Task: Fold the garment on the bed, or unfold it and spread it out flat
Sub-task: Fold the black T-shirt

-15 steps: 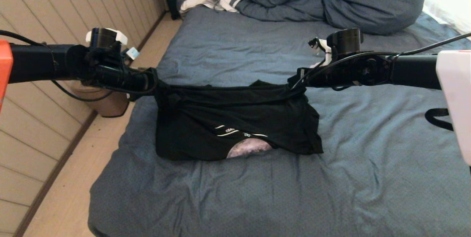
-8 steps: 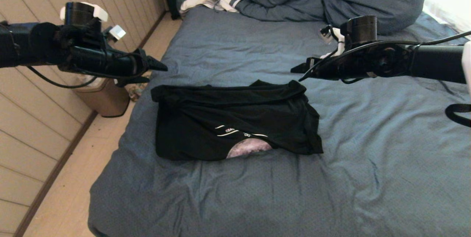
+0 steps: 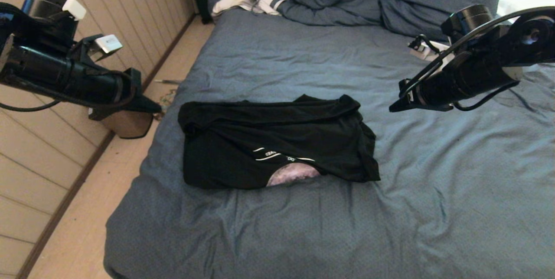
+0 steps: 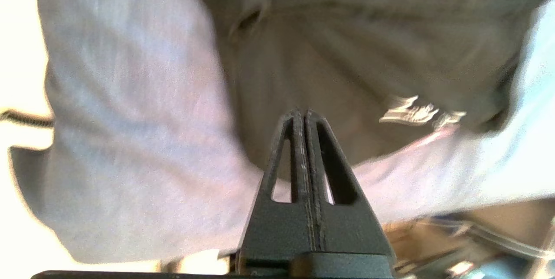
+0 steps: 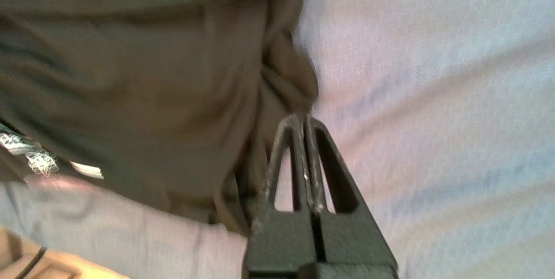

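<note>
We see the black T-shirt (image 3: 277, 144) lying folded mid-bed (image 3: 303, 227), its white lettering too small to read above the moon print (image 3: 292, 174), while our left gripper (image 3: 158, 109) and right gripper (image 3: 392, 108) hover either side, clenched on nothing.

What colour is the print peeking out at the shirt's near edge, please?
Pale purple-grey, a moon print on the black shirt; clearest in the head view.
</note>
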